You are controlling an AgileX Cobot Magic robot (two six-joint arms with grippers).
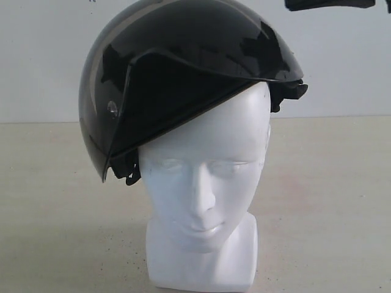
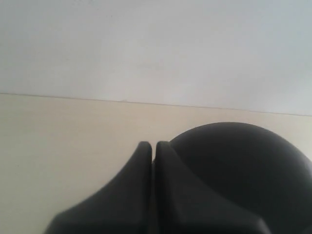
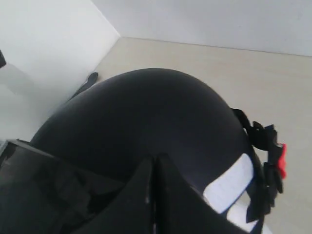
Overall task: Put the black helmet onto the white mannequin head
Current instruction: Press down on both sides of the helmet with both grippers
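Observation:
The black helmet sits on the white mannequin head, tilted so its rim hangs low on the left of the exterior view. Its smoky visor is raised over the forehead, and the face below is uncovered. My left gripper is shut with nothing between its fingers, beside the helmet's dome. My right gripper is shut and empty too, beside the helmet. The visor shows beside it. A white patch shows under the rim.
The head stands on a beige table before a white wall. A dark arm part pokes in at the top right edge. The helmet's strap carries a red buckle.

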